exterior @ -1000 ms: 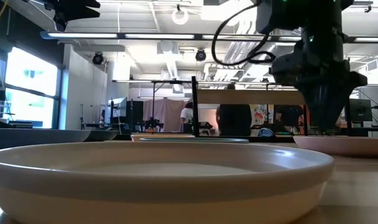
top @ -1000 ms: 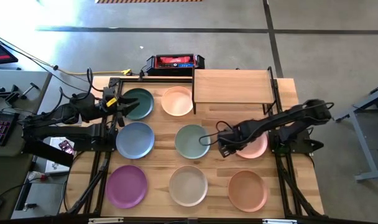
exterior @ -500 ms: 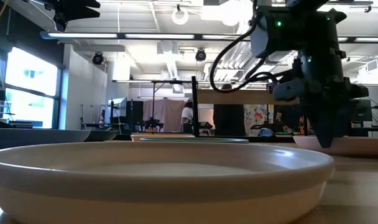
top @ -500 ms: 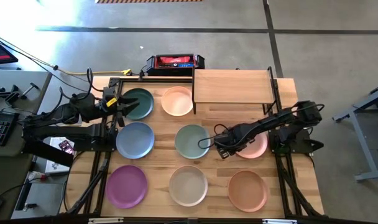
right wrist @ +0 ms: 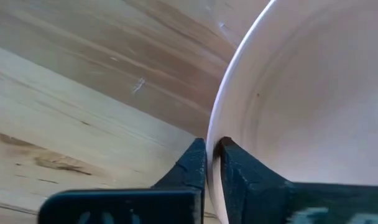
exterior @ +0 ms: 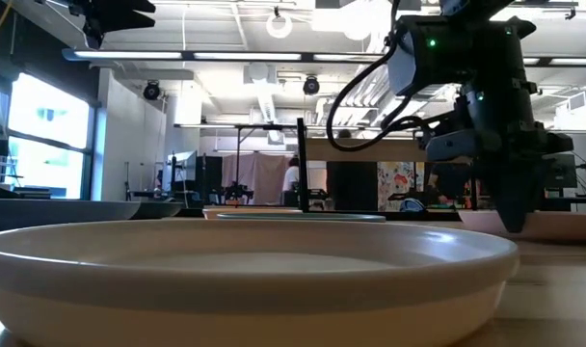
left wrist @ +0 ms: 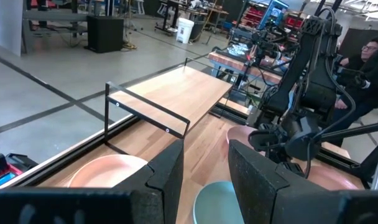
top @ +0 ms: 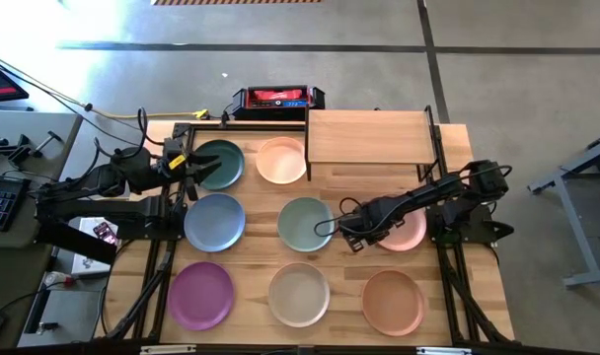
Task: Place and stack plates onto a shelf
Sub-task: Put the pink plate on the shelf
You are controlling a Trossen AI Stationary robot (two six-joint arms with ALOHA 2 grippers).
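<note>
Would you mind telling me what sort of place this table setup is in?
Probably a robotics lab or workshop: a bare concrete floor, exposed ceiling ducts, and other benches crowded with equipment beyond the wooden table.

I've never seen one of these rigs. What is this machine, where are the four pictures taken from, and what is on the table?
Two dark robot arms work at a wooden table. One camera looks straight down, one sits at tabletop height, and one rides on each wrist. Eight coloured plates lie flat beside an empty shelf. The right gripper is shut on the rim of the pink plate; the right wrist view shows its fingers pinching that rim. The left gripper waits open above the dark green plate, holding nothing.
</note>
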